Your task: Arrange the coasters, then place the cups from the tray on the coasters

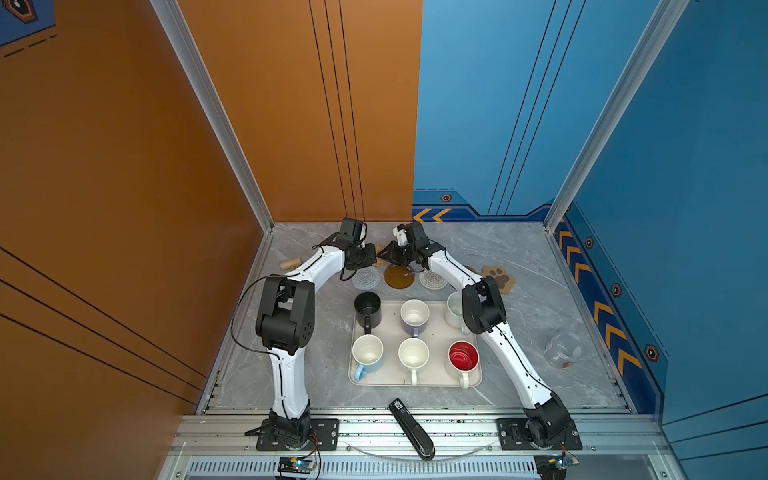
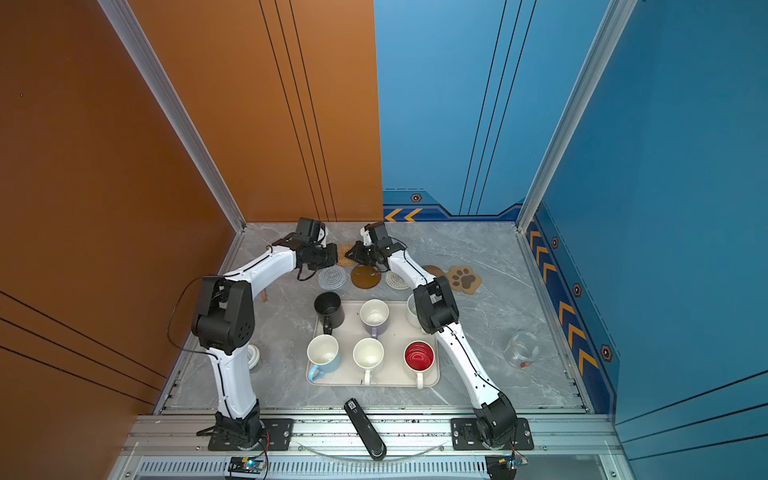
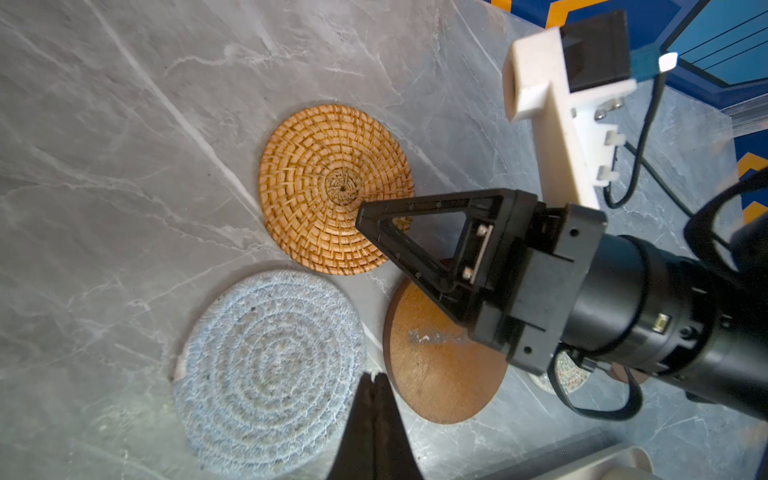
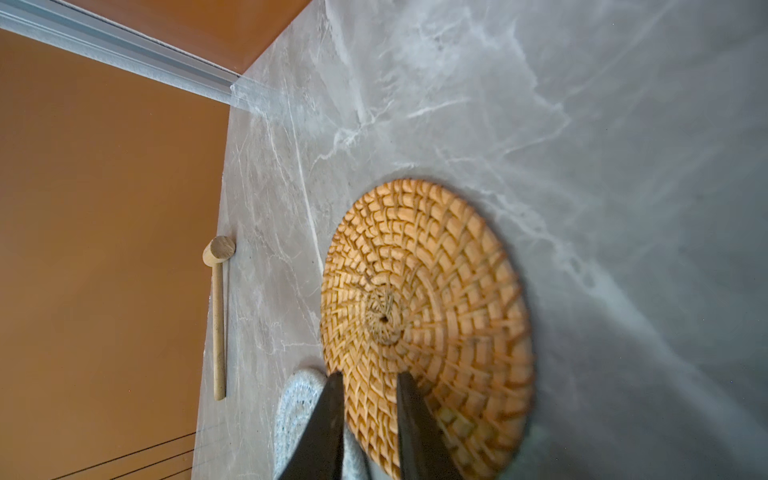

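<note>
The woven rattan coaster (image 3: pixel 328 187) lies flat on the table at the back, and my right gripper (image 4: pixel 368 376) hovers over its edge, open, with nothing held. My left gripper (image 3: pixel 374 377) is shut and empty above the gap between the grey crocheted coaster (image 1: pixel 366 277) and a brown disc coaster (image 1: pixel 399 276). In the same row sit the white crocheted coaster (image 1: pixel 433 279) and the paw coaster (image 1: pixel 498 278). The tray (image 1: pixel 436 324) holds the black (image 1: pixel 367 307), lavender (image 1: pixel 414 316), cream (image 1: pixel 454 309), light blue (image 1: pixel 367 353), white (image 1: pixel 413 355) and red-inside (image 1: pixel 463 357) cups.
A small wooden mallet (image 1: pixel 291 264) lies by the orange wall at the back left. On the right stands a clear glass jar (image 1: pixel 563 349). A black handheld device (image 1: pixel 411 428) rests on the front rail. A white lid (image 2: pixel 252 356) shows behind the left arm.
</note>
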### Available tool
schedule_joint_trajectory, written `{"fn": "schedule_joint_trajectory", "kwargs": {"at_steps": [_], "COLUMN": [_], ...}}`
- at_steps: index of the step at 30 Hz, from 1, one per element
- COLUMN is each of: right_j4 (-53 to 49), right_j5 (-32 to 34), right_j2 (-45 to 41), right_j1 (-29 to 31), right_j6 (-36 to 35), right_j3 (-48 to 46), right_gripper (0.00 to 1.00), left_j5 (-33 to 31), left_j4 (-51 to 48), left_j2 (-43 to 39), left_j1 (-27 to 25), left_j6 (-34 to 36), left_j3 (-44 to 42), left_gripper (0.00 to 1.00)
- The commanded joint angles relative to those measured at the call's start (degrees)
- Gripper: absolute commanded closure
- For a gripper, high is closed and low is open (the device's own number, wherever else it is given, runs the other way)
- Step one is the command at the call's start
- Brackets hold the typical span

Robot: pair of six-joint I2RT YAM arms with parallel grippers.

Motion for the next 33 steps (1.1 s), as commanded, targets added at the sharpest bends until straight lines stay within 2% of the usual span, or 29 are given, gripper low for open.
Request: {"fn": "schedule_joint_trajectory", "kwargs": {"at_steps": [1, 9, 14, 22, 27, 30, 33], "right_j4": [12.3, 29.7, 32.2, 15.8, 1.6, -3.6, -5.1], "right_j5": [-1.9, -5.0, -5.5, -1.1, 6.8, 7.9, 12.6], "right_j2": [-5.3, -12.1, -19.3, -33.8, -42.9, -48.8, -54.9], "right_j1": [-1.3, -2.3, -3.6, -6.3, -7.3, -8.2, -8.3], "right_j6": [5.5, 11.9, 11.2, -1.9, -10.9, -12.2, -13.7], "right_j3": [-4.3, -13.4, -23.0, -34.9, -43.6, -49.1, -56.9], "right_gripper": [0.76, 0.71, 0.73, 0.75, 0.78, 0.81, 0.86], "left_j5": [1.0, 1.1, 1.1, 2.1, 3.1, 3.4, 2.7], "left_j4": [0.3, 0.4, -3.2, -11.8, -18.6, -21.6, -21.9], "left_j2": [1.1, 3.2, 8.0, 18.9, 26.5, 29.5, 31.0], "left_j1": [0.4, 0.5, 0.9, 0.9, 0.6, 0.3, 0.0], "left_j6": [-0.8, -0.1, 1.7, 4.5, 7.2, 8.6, 9.0], "left_j3": [2.2, 4.9, 11.9, 29.2, 41.0, 45.0, 46.1], "left_gripper": [0.99, 1.0, 1.0, 0.99, 0.98, 0.97, 0.96]}}
